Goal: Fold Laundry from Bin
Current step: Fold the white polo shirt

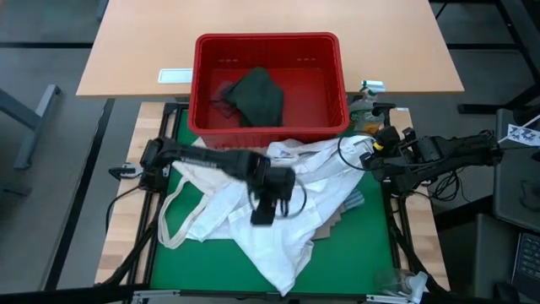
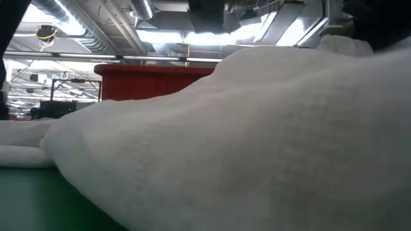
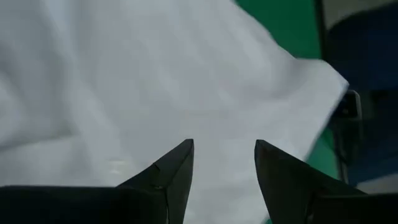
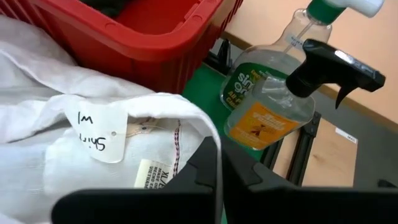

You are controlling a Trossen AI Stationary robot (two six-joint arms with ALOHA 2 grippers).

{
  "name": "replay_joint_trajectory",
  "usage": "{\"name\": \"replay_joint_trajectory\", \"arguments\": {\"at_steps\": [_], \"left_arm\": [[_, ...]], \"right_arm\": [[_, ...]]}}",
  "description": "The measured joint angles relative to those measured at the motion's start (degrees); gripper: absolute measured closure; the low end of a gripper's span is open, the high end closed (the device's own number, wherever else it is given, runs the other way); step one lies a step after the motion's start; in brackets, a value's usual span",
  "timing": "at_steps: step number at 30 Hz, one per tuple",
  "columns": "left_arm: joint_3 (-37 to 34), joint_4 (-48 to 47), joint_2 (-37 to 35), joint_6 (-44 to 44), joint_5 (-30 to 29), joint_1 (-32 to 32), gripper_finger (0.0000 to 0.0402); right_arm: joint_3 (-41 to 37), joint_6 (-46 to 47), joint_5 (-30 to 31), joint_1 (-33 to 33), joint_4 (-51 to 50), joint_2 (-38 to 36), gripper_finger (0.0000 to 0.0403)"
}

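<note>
Most of what we see from table height is one pale swell of the large white shirt (image 2: 270, 147), which hides all but the top edge of the red bin (image 2: 151, 80) behind it. From above, the shirt (image 1: 278, 228) lies heaped just in front of the bin (image 1: 268, 84), covering most of the green mat (image 1: 354, 253); a dark green-grey top (image 1: 257, 97) lies inside the bin. In front of the bin's middle, our left gripper (image 1: 263, 215) reaches out over the shirt, fingers (image 3: 177, 168) apart with nothing between them. Off the bin's right front corner, our right gripper (image 1: 369, 160) sits with fingers pressed together at the shirt's collar edge (image 4: 180, 124); whether cloth is pinched we cannot tell. Two spray bottles (image 4: 273, 93) stand beside that corner, partly cut off.
</note>
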Motion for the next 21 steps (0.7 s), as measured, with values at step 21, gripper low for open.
{"name": "replay_joint_trajectory", "arguments": {"at_steps": [21], "left_arm": [[-14.53,-1.54,0.87,-62.06,-22.30,-28.40,0.0237]], "right_arm": [[0.00,-0.02,-5.97,0.00,-0.01,0.00,0.0397]]}}
